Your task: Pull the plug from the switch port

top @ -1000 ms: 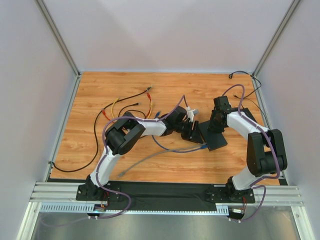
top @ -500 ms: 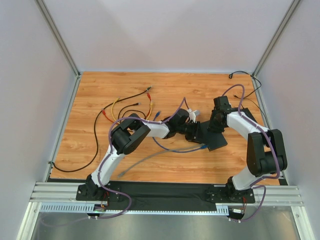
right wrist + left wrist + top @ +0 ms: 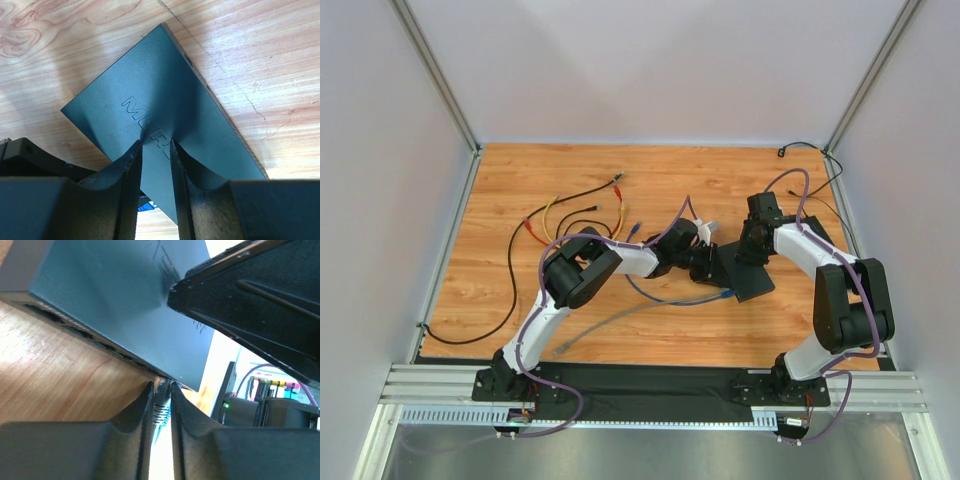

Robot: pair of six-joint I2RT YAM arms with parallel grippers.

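The flat black switch box (image 3: pixel 748 275) lies right of centre; it also shows in the left wrist view (image 3: pixel 125 300) and the right wrist view (image 3: pixel 165 95). My left gripper (image 3: pixel 706 262) is at the box's left edge. In its wrist view it (image 3: pixel 161 390) is shut on a plug with a ribbed grey boot (image 3: pixel 160 409) that sits in a port on the box's edge. My right gripper (image 3: pixel 752 246) stands on the box, jaws nearly shut with nothing between them, fingertips (image 3: pixel 136 147) pressed on its top.
A grey-blue cable (image 3: pixel 620 320) trails from the box's near edge toward the front left. Loose red, yellow and black wires (image 3: pixel 570 215) lie at the back left. A thin black cord (image 3: pixel 810 148) runs along the back right corner.
My left arm has shifted a little to the right, bringing its gripper up against the box's edge. The right arm and the box have not moved.
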